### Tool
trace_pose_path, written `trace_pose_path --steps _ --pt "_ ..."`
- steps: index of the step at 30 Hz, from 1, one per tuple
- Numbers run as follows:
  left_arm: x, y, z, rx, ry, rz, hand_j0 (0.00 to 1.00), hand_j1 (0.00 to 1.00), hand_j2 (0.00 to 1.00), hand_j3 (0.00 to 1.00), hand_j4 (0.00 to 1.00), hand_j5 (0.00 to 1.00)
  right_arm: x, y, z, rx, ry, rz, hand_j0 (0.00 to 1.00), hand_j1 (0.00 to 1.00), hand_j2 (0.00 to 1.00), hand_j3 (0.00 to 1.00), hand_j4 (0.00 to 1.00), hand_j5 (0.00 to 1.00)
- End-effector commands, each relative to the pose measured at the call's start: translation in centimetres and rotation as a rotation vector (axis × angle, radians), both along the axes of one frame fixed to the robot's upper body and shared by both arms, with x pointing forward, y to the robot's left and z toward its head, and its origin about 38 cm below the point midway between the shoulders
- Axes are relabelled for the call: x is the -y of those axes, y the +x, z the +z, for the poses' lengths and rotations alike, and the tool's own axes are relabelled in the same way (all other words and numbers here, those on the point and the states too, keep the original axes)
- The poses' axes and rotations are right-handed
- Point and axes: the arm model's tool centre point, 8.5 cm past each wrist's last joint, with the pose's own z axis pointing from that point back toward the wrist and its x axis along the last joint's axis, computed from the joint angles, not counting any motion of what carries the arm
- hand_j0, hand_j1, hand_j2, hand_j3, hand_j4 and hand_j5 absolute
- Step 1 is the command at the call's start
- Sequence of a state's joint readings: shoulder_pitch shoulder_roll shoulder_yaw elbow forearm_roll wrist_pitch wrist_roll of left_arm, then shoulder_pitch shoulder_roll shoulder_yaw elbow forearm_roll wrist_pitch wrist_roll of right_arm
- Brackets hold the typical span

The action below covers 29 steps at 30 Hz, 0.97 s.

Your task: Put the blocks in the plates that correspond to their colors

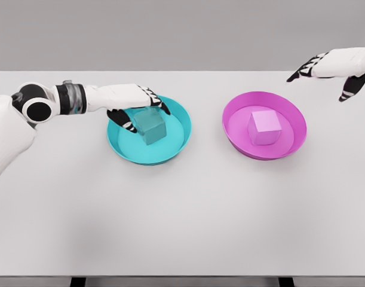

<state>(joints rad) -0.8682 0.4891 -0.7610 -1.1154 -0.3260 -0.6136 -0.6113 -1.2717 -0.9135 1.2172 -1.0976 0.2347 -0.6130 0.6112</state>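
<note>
I see a plain pale grey worktop (182,227) with a flat grey wall behind and dark legs just visible at the near edge. The teal plate (173,152) sits left of centre with the teal block (150,126) inside. The left hand (137,107) is over it, fingers (127,122) straddling the block; can't tell if they touch. The magenta plate (290,140) on the right holds the magenta block (264,127). The right hand (331,72) hovers far right, fingers spread and empty.
</note>
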Motion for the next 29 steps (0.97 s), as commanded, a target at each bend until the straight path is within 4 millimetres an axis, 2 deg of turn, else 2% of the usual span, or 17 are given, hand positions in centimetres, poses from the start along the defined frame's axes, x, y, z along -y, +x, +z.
trace_pose_path --steps 1,3,5,7,10,13,15,17,19,20,24,26,29 --pt "-0.2 0.1 -0.1 -0.007 -0.005 0.009 1.00 1.00 1.00 1.00 1.00 1.00 1.7 -0.5 0.7 0.013 0.001 -0.036 1.00 1.00 1.00 1.00 1.00 1.00" --pt "-0.4 0.0 0.2 0.000 -0.007 0.011 1.00 1.00 1.00 1.00 1.00 1.00 1.7 -0.5 0.3 0.006 0.001 -0.035 1.00 1.00 1.00 1.00 1.00 1.00" --pt "-0.6 0.2 1.4 0.025 -0.035 0.015 1.00 1.00 1.00 1.00 1.00 1.00 1.5 -0.5 0.2 0.004 0.002 -0.031 1.00 1.00 1.00 1.00 1.00 1.00" --pt "-0.3 -0.6 4.5 0.093 -0.102 -0.015 1.00 1.00 1.00 1.00 1.00 1.00 1.3 -0.5 0.1 0.002 0.007 -0.026 1.00 1.00 1.00 1.00 1.00 1.00" --pt "-2.0 -2.5 6.8 0.083 -0.226 -0.041 1.00 1.00 1.00 1.00 1.00 1.00 -1.4 0.3 -0.1 0.000 0.026 0.024 1.00 1.00 1.00 1.00 1.00 1.00" --pt "-6.0 -4.3 8.8 0.055 -0.288 -0.023 1.00 1.00 1.00 1.00 1.00 1.00 -1.1 0.3 0.4 0.010 0.021 0.019 1.00 1.00 1.00 1.00 1.00 1.00" --pt "-8.0 -5.6 8.7 0.010 -0.323 -0.009 1.00 1.00 1.00 1.00 1.00 1.00 -1.1 0.3 0.4 0.012 0.021 0.020 1.00 1.00 1.00 1.00 1.00 1.00" --pt "-9.7 -6.5 7.8 -0.042 -0.347 0.023 1.00 1.00 1.00 1.00 1.00 1.00 -1.2 0.4 0.5 0.013 0.021 0.022 1.00 1.00 1.00 1.00 1.00 1.00" --pt "-11.6 -8.4 6.8 -0.116 -0.384 0.045 1.00 1.00 1.00 1.00 1.00 1.00 -1.1 0.3 0.3 0.010 0.022 0.018 1.00 1.00 1.00 1.00 1.00 1.00" --pt "-12.1 -8.9 6.9 -0.124 -0.378 0.049 1.00 1.00 1.00 1.00 1.00 1.00 -1.0 0.3 0.4 0.010 0.022 0.017 1.00 1.00 1.00 1.00 1.00 1.00" --pt "-14.0 -10.4 4.2 -0.197 -0.338 0.099 1.00 1.00 1.00 1.00 1.00 1.00 -0.9 0.3 0.4 0.010 0.021 0.014 1.00 1.00 1.00 1.00 1.00 1.00" --pt "-15.2 -11.0 3.8 -0.212 -0.311 0.125 1.00 1.00 1.00 1.00 1.00 1.00 -1.0 0.3 0.4 0.009 0.024 0.015 1.00 1.00 1.00 1.00 1.00 1.00" --pt "-15.5 -11.1 3.6 -0.217 -0.308 0.134 1.00 1.00 1.00 1.00 1.00 1.00 -1.3 0.4 0.4 0.011 0.025 0.021 1.00 1.00 1.00 1.00 1.00 1.00"
